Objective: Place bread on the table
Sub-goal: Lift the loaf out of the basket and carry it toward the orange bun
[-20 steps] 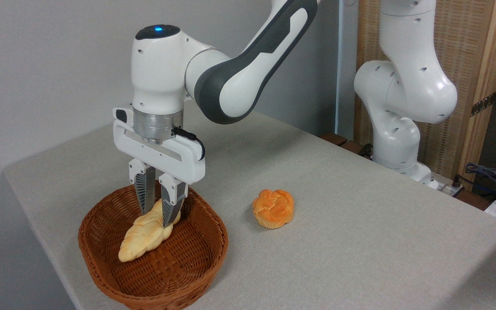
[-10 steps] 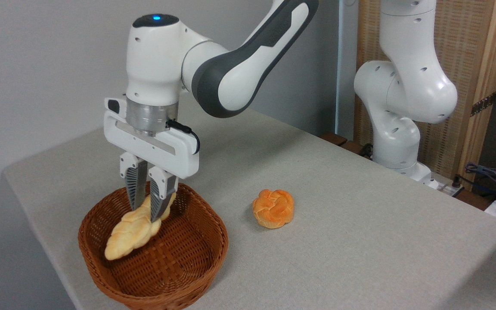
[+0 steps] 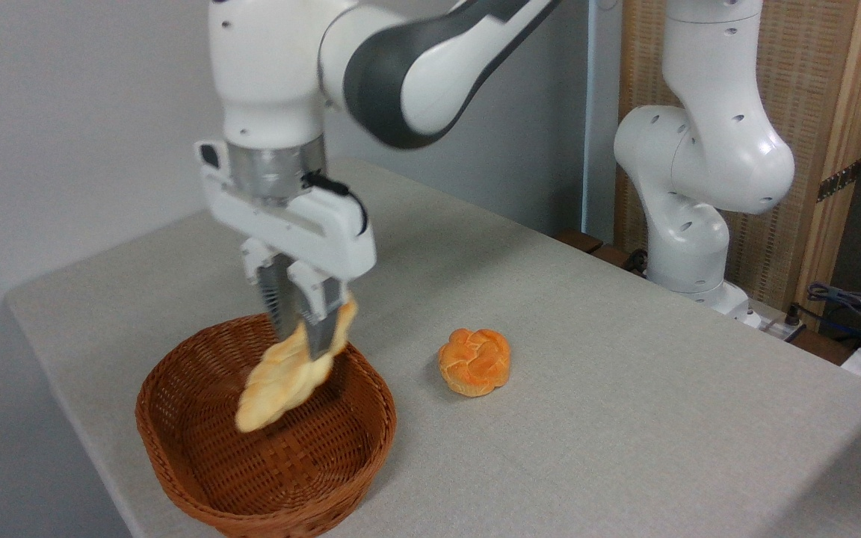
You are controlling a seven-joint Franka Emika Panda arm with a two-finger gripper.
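The bread (image 3: 281, 377), a long pale golden braided loaf, hangs tilted in the air above the brown wicker basket (image 3: 199, 478). My gripper (image 3: 302, 340) is shut on its upper half, fingers pointing down. The loaf's lower tip points down and left, clear of the basket floor. The image of loaf and fingers is slightly blurred. The light grey speckled table (image 3: 587, 388) spreads to the right of the basket.
A small round orange knotted bun (image 3: 474, 361) lies on the table just right of the basket. The arm's white base (image 3: 688, 224) stands at the back right, with cables (image 3: 849, 306) at the table's far right edge.
The gripper has lifted the bread out of the basket and moved up and slightly right. The bun has not moved.
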